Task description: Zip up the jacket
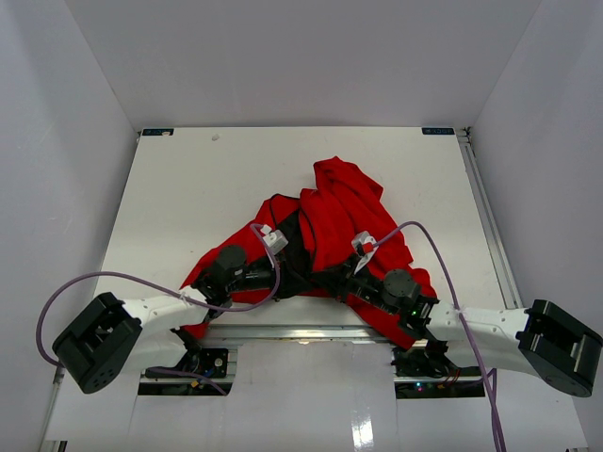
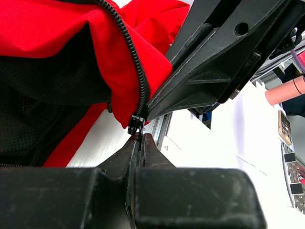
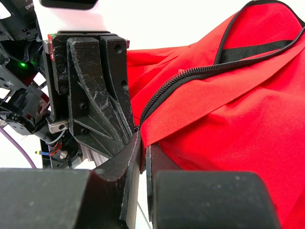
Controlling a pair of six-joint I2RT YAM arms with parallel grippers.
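The red jacket (image 1: 341, 213) lies crumpled in the middle of the white table, its black lining showing near the front. In the left wrist view my left gripper (image 2: 139, 136) is shut on the small dark zipper slider (image 2: 135, 125) at the bottom end of the dark zipper teeth (image 2: 135, 62). In the right wrist view my right gripper (image 3: 144, 144) is shut on the red hem (image 3: 164, 125) right beside the zipper's lower end (image 3: 157, 98). In the top view both grippers, left (image 1: 300, 275) and right (image 1: 328, 279), meet tip to tip at the jacket's near edge.
The white table (image 1: 188, 179) has grey walls on three sides. A metal rail (image 1: 283, 331) runs along the near edge just in front of the grippers. Purple cables (image 1: 429, 240) loop over both arms. The right gripper's black fingers (image 2: 214, 62) fill the left wrist view's upper right.
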